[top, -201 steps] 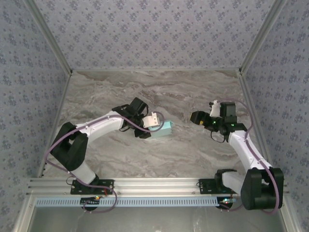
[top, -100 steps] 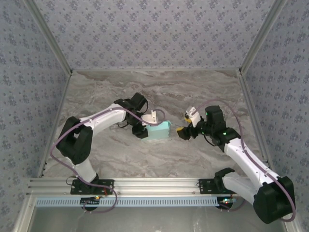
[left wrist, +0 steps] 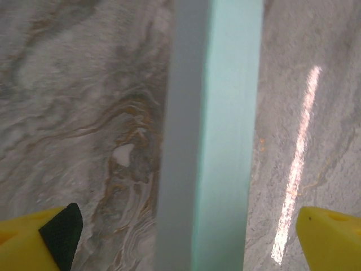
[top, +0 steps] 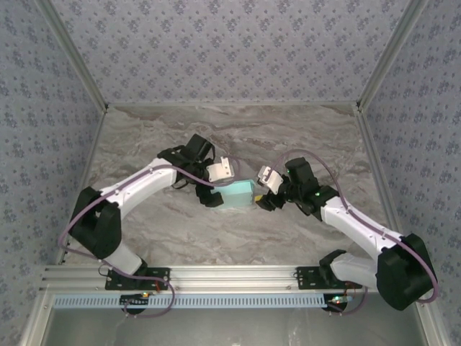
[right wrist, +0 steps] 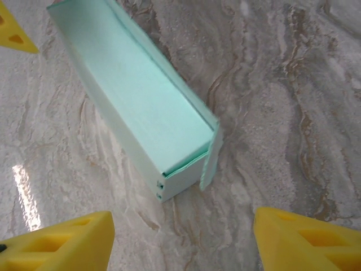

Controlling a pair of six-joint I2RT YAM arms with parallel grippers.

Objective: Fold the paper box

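The paper box [top: 238,194] is a small pale aqua box lying flat on the marble table, between the two arms. My left gripper [top: 222,186] is at the box's left end. In the left wrist view the paper box [left wrist: 217,135] runs up the middle, and the left gripper [left wrist: 186,243] is open, with its yellow fingertips [left wrist: 333,237] clear of the card on both sides. My right gripper [top: 265,189] hangs open just off the box's right end. In the right wrist view the paper box [right wrist: 141,107] has a side flap [right wrist: 208,164] sticking out at its near end, beyond the right gripper [right wrist: 180,243].
The marble table [top: 238,137] is closed in by patterned walls [top: 230,50] at the back and on both sides. An aluminium rail [top: 230,277] carrying the arm bases runs along the near edge. One yellow fingertip [right wrist: 14,28] of the left gripper shows beyond the box's far end.
My left gripper has opened wide and let go of the box, which now lies flat. My right arm has swung left and down to the box's right end, its jaws narrowing a little.
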